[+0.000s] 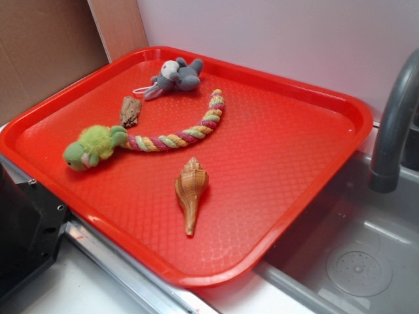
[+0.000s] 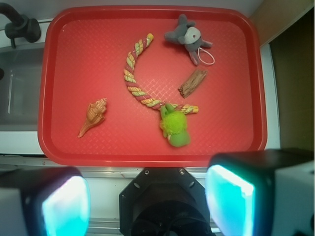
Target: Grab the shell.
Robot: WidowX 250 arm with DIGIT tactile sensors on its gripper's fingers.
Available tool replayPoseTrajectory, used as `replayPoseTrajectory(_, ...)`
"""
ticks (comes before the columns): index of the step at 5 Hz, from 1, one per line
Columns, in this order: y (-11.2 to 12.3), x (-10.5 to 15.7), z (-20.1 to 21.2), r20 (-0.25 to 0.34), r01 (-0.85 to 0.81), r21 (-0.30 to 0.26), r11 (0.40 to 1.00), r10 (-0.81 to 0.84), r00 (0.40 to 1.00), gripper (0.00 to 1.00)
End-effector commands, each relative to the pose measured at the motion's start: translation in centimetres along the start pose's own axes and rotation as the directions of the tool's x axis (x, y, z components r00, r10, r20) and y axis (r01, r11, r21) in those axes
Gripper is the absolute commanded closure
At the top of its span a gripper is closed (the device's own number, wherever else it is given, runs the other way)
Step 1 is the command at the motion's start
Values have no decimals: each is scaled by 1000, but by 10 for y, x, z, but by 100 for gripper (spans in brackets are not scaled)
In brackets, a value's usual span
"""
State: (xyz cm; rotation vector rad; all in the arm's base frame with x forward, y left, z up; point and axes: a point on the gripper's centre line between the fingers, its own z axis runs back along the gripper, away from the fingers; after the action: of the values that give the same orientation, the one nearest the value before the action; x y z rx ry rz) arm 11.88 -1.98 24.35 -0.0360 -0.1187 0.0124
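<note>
A: Where's the shell (image 2: 94, 115)?
B: Left-centre of the wrist view, lying alone on the red tray (image 2: 64, 147), untouched.
A: And the gripper (image 2: 147, 201)?
B: Bottom of frame, jaws spread wide, empty, well short. Approach and grasp remain.

1. the gripper (image 2: 147, 201) is cut off by the bottom edge of the wrist view; its two pads (image 2: 64, 209) are blurred and glowing teal, well apart.
2. in the exterior view only a dark corner of the robot base (image 1: 26, 229) shows at the left edge.
3. the faucet (image 1: 396, 124) is cut off at the right edge in the exterior view.
4. the sink (image 1: 347, 255) runs off the bottom right corner.
</note>
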Motion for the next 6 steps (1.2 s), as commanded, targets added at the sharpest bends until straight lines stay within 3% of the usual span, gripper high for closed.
replayPoseTrajectory(1, 0, 0, 0, 0, 0, 0, 1000, 0, 1000, 0)
replayPoseTrajectory(2, -12, -2, -8, 48, -115, -51, 992, 117, 992, 0)
replayPoseTrajectory(3, -23, 0, -23, 52, -251, -90, 964, 257, 965, 0)
replayPoseTrajectory(4, -37, 15, -51, 40, -414, -153, 897, 424, 905, 0)
replayPoseTrajectory(5, -50, 28, -81, -8, -493, -147, 858, 497, 868, 0)
replayPoseTrajectory(6, -69, 40, -126, -71, -567, -69, 821, 563, 823, 0)
